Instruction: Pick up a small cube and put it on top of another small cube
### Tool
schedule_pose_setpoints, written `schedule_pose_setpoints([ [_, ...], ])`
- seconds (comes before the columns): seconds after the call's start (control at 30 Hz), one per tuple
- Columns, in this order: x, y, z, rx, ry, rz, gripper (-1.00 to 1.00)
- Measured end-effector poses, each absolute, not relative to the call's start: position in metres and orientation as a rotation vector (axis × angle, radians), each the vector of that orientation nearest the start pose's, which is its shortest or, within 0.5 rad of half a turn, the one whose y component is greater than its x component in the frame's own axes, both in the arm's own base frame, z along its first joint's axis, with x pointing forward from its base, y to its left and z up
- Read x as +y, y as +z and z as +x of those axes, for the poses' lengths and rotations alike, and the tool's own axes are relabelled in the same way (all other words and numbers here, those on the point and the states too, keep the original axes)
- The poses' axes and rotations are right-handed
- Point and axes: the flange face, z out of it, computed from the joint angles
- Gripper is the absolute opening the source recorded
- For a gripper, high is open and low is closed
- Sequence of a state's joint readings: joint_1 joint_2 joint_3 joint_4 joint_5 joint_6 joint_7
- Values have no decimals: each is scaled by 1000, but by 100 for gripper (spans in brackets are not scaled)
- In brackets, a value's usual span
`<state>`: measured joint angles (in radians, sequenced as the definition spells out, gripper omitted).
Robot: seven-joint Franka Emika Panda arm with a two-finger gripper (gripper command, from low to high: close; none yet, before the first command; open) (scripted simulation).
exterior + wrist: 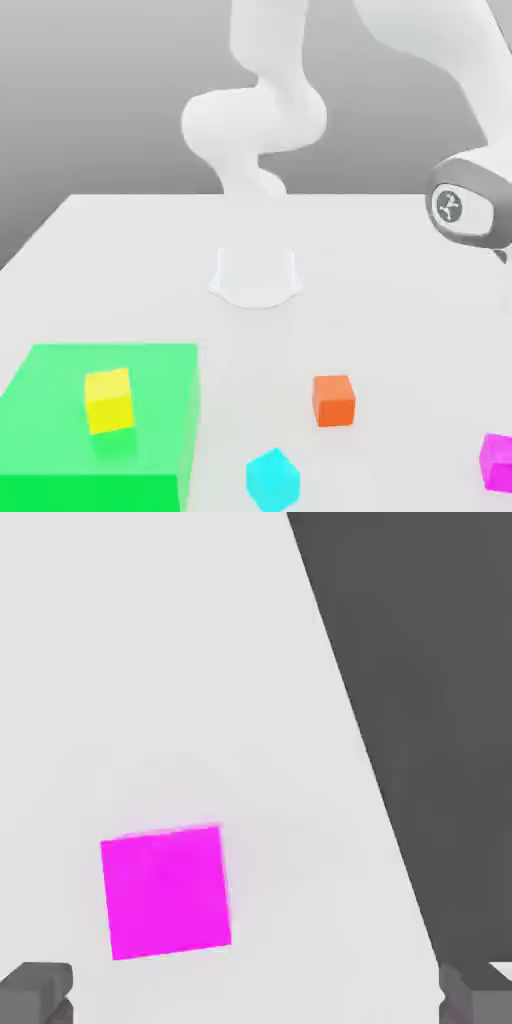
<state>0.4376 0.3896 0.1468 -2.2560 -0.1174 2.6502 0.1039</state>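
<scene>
The small cube (497,461) is bright magenta and sits on the white table at the near edge of the exterior view's right. In the hand view the same small cube (165,892) lies flat on the table under the hand, closer to one finger than the other. My gripper (255,997) is open, its two dark fingertips (35,992) stand wide apart, and nothing is between them. The arm's grey wrist (468,205) hangs high above the magenta cube. An orange cube (333,399) and a cyan cube (273,478) rest on the table further to the exterior view's left.
A yellow cube (109,400) stands on a low green block (60,470) at the exterior view's near left. The arm's white base (255,275) rises at the table's middle back. The table's edge (360,742) runs close past the magenta cube, with dark floor beyond.
</scene>
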Motion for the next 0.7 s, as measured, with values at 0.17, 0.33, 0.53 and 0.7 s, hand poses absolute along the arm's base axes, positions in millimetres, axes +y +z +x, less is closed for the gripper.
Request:
schedule_pose_setpoints([
  [0.17,305,134,444,-915,-1,-3005,-100],
  [0.33,305,128,444,-916,1,-3005,-100],
  [0.53,288,193,453,-848,-2,-3032,-100],
  [0.7,164,243,496,-336,-19,-3160,-100],
])
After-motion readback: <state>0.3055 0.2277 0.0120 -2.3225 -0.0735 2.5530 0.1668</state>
